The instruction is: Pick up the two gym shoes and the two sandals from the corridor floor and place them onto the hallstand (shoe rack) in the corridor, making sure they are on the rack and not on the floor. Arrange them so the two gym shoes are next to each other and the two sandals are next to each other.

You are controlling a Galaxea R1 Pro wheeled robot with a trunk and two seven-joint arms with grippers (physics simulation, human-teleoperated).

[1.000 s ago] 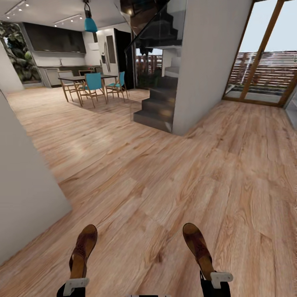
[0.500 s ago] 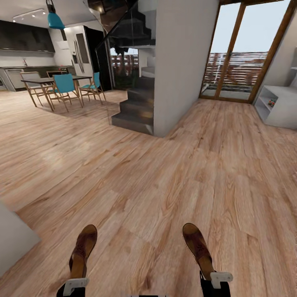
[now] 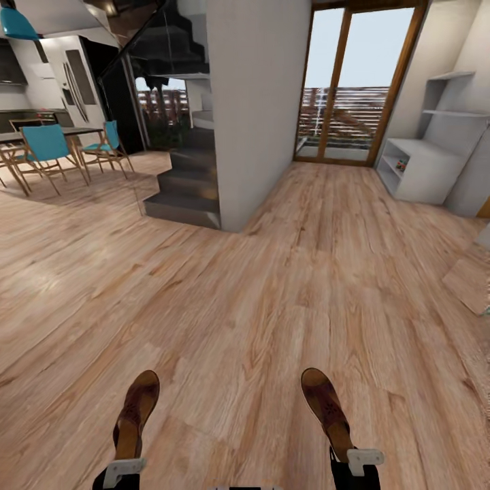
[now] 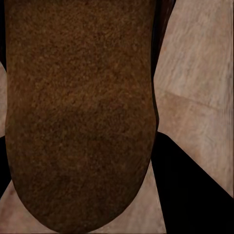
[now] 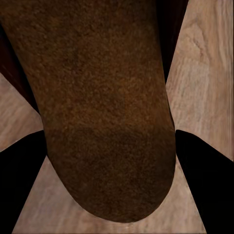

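I carry one dark brown sandal in each hand. In the head view the left sandal (image 3: pixel 136 410) sticks forward from my left gripper (image 3: pixel 123 469), which is shut on its heel end. The right sandal (image 3: pixel 327 405) is held the same way by my right gripper (image 3: pixel 354 461). The left wrist view looks along the left sandal (image 4: pixel 83 112), and the right wrist view along the right sandal (image 5: pixel 102 107), both above the corridor floor (image 3: pixel 286 292). The pale grey-white hallstand (image 3: pixel 425 163) stands far off at the right, beside the glass door. The gym shoes are out of view.
A white wall block (image 3: pixel 255 109) with a dark staircase (image 3: pixel 184 184) rises ahead on the left. A dining table with teal chairs (image 3: pixel 47 146) stands at the far left. A glass door (image 3: pixel 350 88) closes the corridor's far end. Open plank floor lies between me and the hallstand.
The whole view has swung to the right as the camera turned: the near white wall left the picture and the hallstand came into sight. Both sandals stay held as before.
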